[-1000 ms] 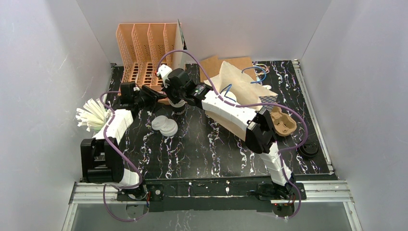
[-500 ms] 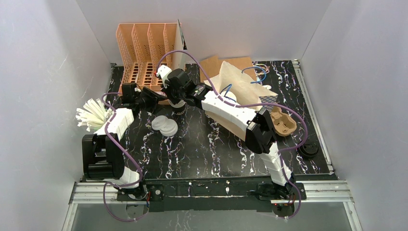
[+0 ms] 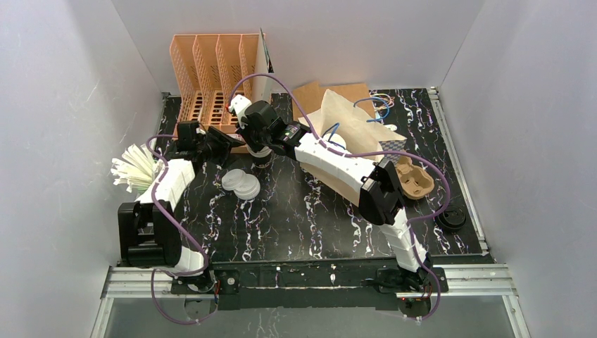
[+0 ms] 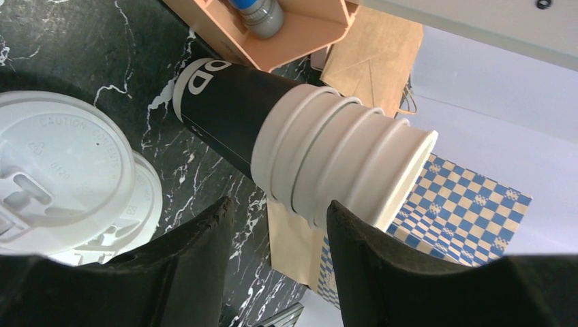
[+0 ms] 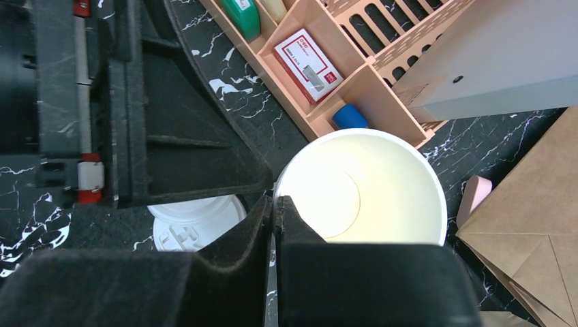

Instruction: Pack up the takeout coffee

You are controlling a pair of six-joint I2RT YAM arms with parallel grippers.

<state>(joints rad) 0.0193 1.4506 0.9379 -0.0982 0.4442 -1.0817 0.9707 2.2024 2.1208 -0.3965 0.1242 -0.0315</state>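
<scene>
A stack of nested white paper cups (image 4: 344,160), seated in a black cup (image 4: 221,112) with a white logo, stands beside the orange organizer. My right gripper (image 5: 274,201) is shut on the rim of the top cup (image 5: 368,184), one finger inside and one outside. In the top view the right gripper (image 3: 259,143) sits over the cup stack (image 3: 260,152). My left gripper (image 4: 279,204) is open; its fingers straddle the stack's side with dark table showing beside the left finger. White lids (image 3: 241,183) lie next to the stack. The brown pulp tray (image 3: 414,179) lies at the right.
The orange organizer (image 3: 215,70) stands at the back left. A brown paper bag (image 3: 338,113) and a blue checked sheet (image 4: 470,204) lie behind the cups. White straws (image 3: 134,169) fan out at the left wall. A black lid (image 3: 450,220) lies near the right edge.
Both grippers stay at the cup stack. The left arm's lower part swayed slightly and came back; nothing else has visibly moved.
</scene>
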